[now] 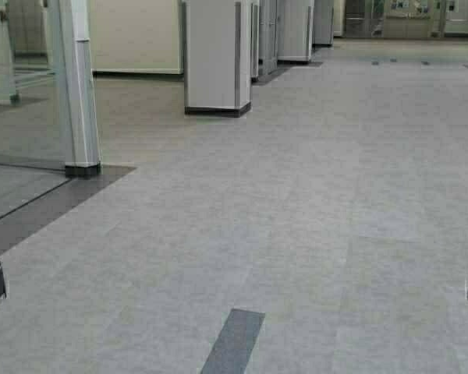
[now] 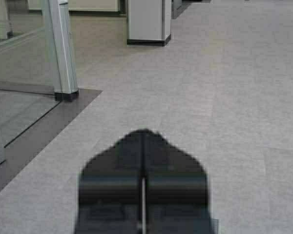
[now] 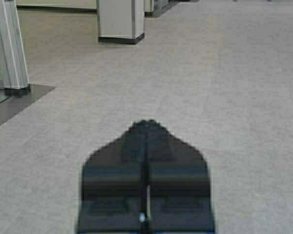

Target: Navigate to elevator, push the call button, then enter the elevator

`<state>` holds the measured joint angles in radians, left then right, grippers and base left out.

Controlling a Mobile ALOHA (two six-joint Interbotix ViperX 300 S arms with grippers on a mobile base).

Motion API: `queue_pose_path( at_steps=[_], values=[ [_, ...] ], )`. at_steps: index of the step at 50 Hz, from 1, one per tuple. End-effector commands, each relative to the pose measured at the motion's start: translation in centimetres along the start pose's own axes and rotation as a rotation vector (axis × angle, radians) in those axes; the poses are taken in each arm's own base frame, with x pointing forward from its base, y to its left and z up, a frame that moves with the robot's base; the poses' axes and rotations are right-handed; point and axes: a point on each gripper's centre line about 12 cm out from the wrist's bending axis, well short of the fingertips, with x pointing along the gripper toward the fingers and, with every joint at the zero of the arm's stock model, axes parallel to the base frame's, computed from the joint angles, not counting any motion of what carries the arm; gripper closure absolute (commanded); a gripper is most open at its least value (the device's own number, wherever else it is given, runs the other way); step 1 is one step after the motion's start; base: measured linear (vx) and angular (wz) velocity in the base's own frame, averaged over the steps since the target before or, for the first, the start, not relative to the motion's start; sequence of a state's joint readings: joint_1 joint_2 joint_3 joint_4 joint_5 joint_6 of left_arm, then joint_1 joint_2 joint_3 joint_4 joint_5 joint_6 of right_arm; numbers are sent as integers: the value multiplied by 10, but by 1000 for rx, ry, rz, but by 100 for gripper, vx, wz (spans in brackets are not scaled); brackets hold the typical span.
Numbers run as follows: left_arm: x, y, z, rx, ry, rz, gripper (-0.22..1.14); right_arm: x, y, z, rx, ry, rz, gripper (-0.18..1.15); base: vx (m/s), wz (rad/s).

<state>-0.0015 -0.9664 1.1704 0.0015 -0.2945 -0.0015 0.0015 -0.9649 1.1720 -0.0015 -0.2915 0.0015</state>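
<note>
The robot stands on a wide grey tiled floor [image 1: 312, 234]. Its left gripper [image 2: 144, 134] and right gripper [image 3: 146, 124] sit low at each side, each with its two fingers pressed together and holding nothing. A white square pillar [image 1: 216, 58] stands ahead, a little to the left. A glass wall with a pale post [image 1: 79, 86] is nearer on the left. A dark strip [image 1: 234, 340] marks the floor close by. I cannot tell where the elevator or call button is.

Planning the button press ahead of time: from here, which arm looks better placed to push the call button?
Neither yet. The left end effector and the right end effector are both shut and parked low over the grey tiled floor. No button or elevator shows, only the white square pillar ahead on the left.
</note>
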Motion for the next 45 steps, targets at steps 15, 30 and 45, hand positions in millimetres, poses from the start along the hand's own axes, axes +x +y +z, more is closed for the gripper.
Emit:
queue_pose_path(
  at_steps=[15, 30, 45],
  values=[
    [-2, -1, -8, -37, 34, -2, 89, 1, 1, -4, -1, 9, 5, 92, 2, -3],
    [6, -1, -20, -30, 83, -1, 89, 15, 1, -24, -6, 94, 5, 92, 8, -9],
    [4, -1, -15, -41, 60, -1, 89, 14, 1, -24, -1, 91, 5, 92, 25, -15]
  ],
)
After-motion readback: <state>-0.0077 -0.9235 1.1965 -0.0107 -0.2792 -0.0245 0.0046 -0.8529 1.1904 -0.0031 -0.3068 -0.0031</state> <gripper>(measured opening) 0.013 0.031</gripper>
